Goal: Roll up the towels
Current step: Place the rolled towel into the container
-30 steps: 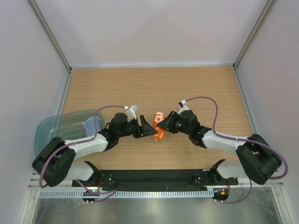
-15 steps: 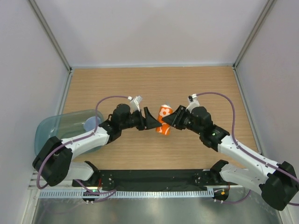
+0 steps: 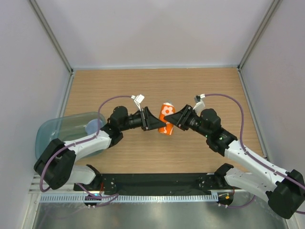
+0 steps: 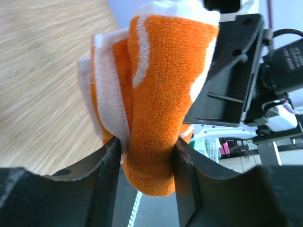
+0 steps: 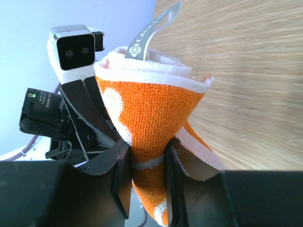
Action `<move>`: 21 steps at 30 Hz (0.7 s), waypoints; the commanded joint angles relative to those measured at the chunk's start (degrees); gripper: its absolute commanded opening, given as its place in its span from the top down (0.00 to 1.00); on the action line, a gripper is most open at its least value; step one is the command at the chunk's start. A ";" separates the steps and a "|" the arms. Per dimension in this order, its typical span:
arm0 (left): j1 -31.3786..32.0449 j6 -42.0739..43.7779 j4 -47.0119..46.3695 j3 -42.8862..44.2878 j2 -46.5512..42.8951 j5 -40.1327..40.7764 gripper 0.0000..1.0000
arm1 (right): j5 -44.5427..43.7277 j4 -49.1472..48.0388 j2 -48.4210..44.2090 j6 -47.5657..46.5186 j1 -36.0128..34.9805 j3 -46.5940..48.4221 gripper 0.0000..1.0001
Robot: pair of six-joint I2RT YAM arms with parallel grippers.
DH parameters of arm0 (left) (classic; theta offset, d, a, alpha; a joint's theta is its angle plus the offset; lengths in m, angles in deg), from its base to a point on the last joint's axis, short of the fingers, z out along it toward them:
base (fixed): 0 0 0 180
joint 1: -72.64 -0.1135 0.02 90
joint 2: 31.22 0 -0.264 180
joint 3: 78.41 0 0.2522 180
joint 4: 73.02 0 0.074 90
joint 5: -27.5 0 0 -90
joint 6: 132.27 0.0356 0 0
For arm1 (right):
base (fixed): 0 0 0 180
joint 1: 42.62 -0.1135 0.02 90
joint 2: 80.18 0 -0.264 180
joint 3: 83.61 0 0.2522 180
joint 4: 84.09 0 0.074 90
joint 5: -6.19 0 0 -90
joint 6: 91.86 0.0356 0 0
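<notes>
Black jaws of the left gripper (image 3: 153,120) are closed on the lower end of the orange towel (image 3: 166,118). The right gripper (image 3: 177,119) pinches the same roll from the opposite side. The roll is tilted and appears lifted off the mid tabletop (image 3: 143,86).

Risk: loose white-edged layers show at one side. If the arms pull apart or one grip slackens, the roll likely unwinds or drops. The jaws sit close together, so they may clash.

Left, well apart: translucent tray (image 3: 57,131) holding a pale blue towel (image 3: 91,127). The left forearm crosses the tray's rim, partly blocking it.
</notes>
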State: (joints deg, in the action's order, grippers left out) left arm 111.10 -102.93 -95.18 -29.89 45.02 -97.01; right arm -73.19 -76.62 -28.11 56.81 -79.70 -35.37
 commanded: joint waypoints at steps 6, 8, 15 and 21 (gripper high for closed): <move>0.39 -2.62 -4.42 -0.22 0.22 -4.79 0.77 | 6.79 -25.00 -0.13 9.79 -0.63 -1.78 0.72; 0.39 -2.62 -4.42 -0.40 0.04 -5.05 0.86 | 6.62 -27.28 -0.39 10.14 -0.62 -2.66 0.72; 0.39 -2.79 -4.94 -0.92 -1.19 -5.49 1.00 | 6.79 -27.99 -0.57 9.44 -0.62 -2.49 0.71; 0.39 -1.57 -1.97 -0.84 -4.17 -3.47 1.00 | 6.35 -25.36 -1.27 7.69 -0.62 -1.79 0.69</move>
State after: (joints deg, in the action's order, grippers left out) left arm 110.33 -106.27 -100.88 -30.26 42.27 -99.67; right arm -70.11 -92.13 -28.04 62.58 -79.15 -40.14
